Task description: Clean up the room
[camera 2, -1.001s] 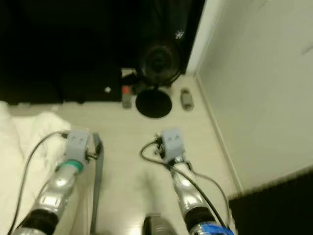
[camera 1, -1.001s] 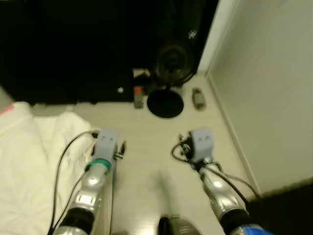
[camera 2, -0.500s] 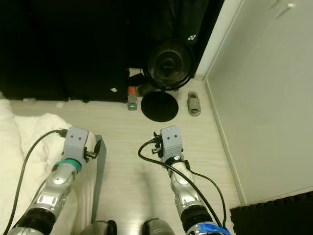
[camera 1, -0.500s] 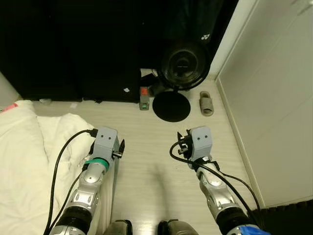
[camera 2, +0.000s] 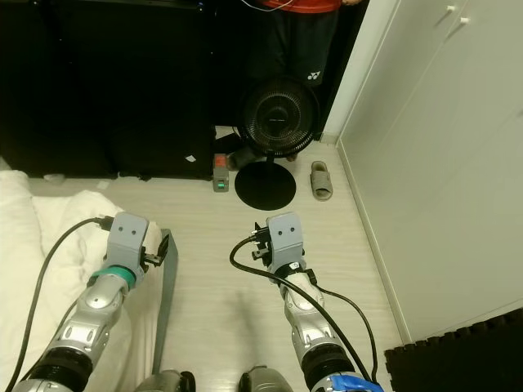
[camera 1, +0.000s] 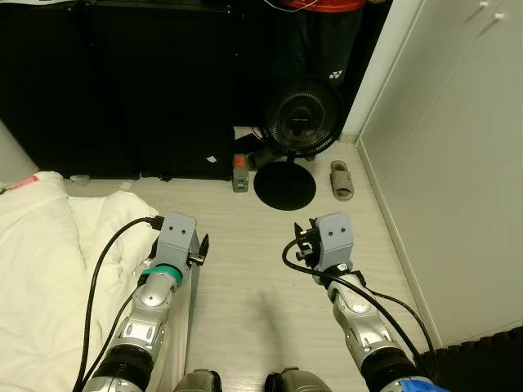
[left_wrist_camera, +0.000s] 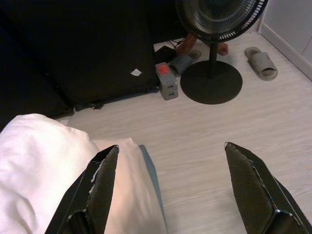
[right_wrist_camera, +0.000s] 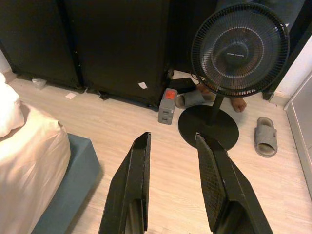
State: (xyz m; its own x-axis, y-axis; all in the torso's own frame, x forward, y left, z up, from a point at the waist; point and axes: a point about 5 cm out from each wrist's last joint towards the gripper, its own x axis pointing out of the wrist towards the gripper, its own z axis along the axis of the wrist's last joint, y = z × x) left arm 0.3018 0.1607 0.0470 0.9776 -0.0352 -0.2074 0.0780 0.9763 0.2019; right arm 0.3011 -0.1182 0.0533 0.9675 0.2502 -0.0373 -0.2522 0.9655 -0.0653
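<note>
A grey slipper (camera 1: 341,180) lies on the pale wood floor right of a black standing fan (camera 1: 304,118). A second grey slipper (right_wrist_camera: 191,99) rests behind the fan's round base (camera 1: 284,186). A grey power strip with a red switch (camera 1: 239,173) lies left of that base. Small paper scraps (right_wrist_camera: 70,95) sit by the foot of the black cabinet. Both arms are held forward over the floor. My left gripper (left_wrist_camera: 170,146) is open wide, and my right gripper (right_wrist_camera: 173,135) is open more narrowly. Neither holds anything.
A person in black shorts stands barefoot (right_wrist_camera: 239,104) behind the fan. A white duvet (camera 1: 41,269) covers a bed with a blue-grey edge (right_wrist_camera: 68,185) on my left. A white wardrobe (camera 1: 458,163) runs along the right, and a black foam mat (camera 1: 490,359) lies at the lower right.
The head camera has steadied and tilted, so the blur is gone and more of the fan and person shows. Both arms have shifted a little.
</note>
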